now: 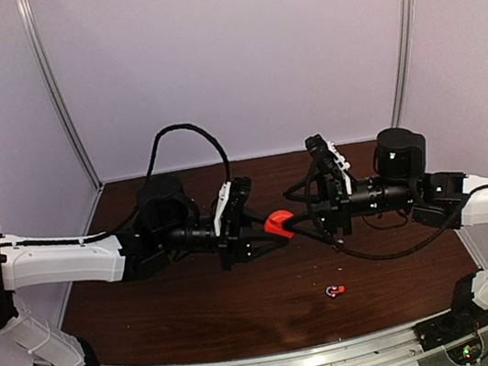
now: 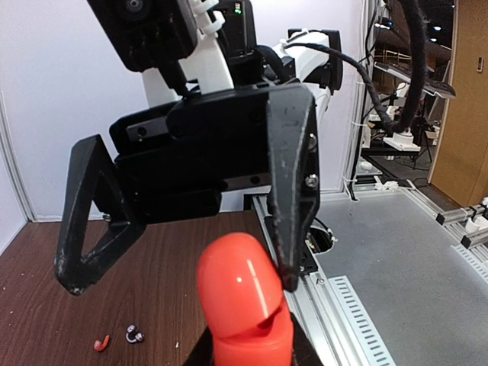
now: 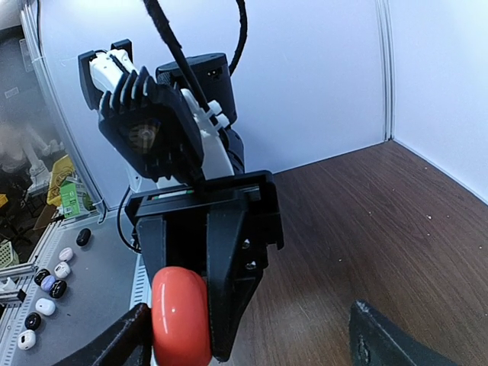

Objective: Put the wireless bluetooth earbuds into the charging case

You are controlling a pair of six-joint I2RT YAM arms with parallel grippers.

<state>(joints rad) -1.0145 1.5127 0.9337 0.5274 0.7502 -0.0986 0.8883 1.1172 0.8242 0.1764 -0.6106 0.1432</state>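
The red charging case (image 1: 277, 224) hangs above the middle of the brown table (image 1: 153, 309), and my left gripper (image 1: 266, 235) is shut on its base. In the left wrist view the case (image 2: 244, 297) shows a domed top with a narrow gap above the base. My right gripper (image 1: 310, 216) faces it, open; one of its fingers (image 2: 292, 229) stands close against the case's side, and the other finger is well clear. The right wrist view shows the case (image 3: 181, 313) beside my right gripper's (image 3: 252, 343) left finger. Two earbuds lie on the table, one red (image 2: 101, 343) and one silvery (image 2: 135, 334), also seen from above (image 1: 335, 291).
A metal rail (image 1: 282, 363) runs along the table's near edge by the arm bases. White walls close off the back and sides. A black cable loops above the left wrist, and another hangs below the right wrist. Beyond the table's edge, several small pebble-shaped cases (image 3: 46, 293) lie on a grey surface.
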